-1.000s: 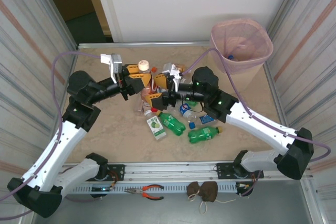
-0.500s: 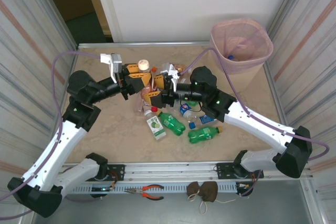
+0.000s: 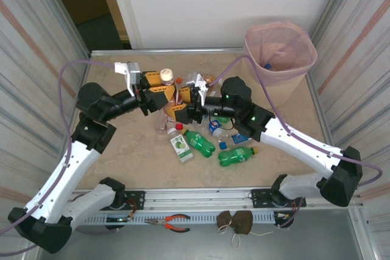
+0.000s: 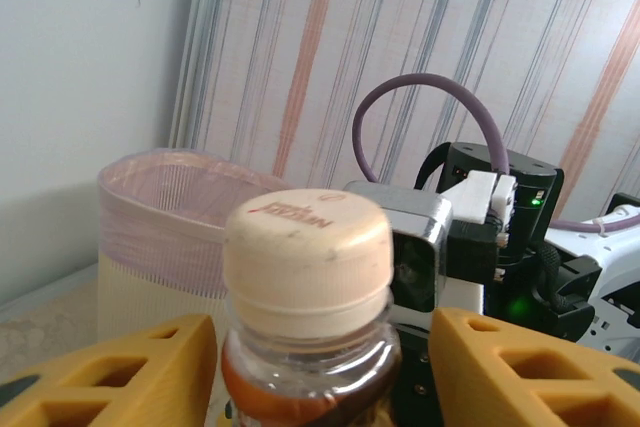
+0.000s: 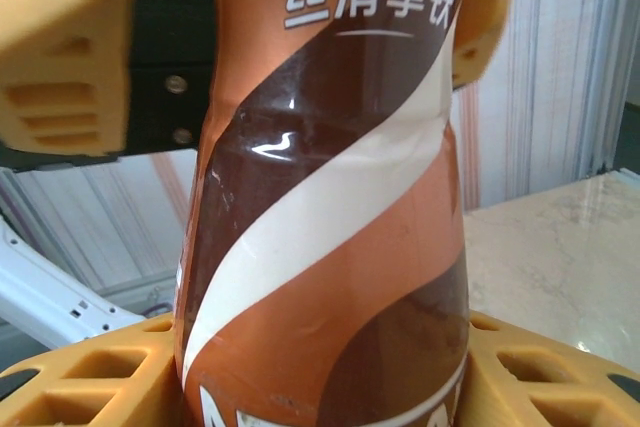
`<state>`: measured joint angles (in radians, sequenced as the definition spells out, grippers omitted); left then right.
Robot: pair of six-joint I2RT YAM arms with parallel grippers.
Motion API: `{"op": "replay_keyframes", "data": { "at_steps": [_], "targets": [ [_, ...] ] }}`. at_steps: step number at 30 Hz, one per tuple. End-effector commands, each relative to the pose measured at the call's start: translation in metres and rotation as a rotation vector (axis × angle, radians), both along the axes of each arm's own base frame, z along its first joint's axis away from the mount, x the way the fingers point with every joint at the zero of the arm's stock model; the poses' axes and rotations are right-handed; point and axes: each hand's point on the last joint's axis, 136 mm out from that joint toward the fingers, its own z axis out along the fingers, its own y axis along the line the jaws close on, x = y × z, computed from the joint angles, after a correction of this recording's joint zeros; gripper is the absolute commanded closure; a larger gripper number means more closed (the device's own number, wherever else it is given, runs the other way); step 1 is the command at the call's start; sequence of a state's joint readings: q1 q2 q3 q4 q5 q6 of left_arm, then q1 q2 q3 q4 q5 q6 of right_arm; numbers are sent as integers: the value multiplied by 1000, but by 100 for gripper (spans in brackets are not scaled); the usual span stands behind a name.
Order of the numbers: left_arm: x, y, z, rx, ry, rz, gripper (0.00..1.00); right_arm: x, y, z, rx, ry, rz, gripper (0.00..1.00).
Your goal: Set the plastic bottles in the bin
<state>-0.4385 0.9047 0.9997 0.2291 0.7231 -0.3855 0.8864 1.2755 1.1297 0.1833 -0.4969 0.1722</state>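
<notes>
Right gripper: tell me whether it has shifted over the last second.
No. The right gripper stayed in place, closing on the latte bottle.

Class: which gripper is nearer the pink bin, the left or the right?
Right. The right gripper sits closer to the bin; the left gripper is slightly further left, across the same brown bottle.
</notes>
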Motion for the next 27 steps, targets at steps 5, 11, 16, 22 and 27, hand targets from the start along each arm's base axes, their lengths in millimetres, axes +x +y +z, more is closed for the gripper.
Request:
{"op": "replay_keyframes", "data": {
  "at_steps": [5, 11, 16, 22, 27],
  "targets": [
    [-13, 9, 21, -19, -65, 26, 37, 14, -25, 26, -10, -37, -111, 50],
    [-15, 10, 19, -16, -65, 33, 37, 50, -66, 32, -57, 38, -292, 51],
    [-13, 11, 16, -12, -57, 43, 37, 92, -125, 36, -92, 135, -516, 53],
    [-11, 11, 13, -7, -51, 47, 37, 143, -215, 36, -82, 308, -805, 55],
    [-10, 11, 12, -10, -47, 52, 37, 178, -273, 36, -16, 440, -961, 58]
  ]
}}
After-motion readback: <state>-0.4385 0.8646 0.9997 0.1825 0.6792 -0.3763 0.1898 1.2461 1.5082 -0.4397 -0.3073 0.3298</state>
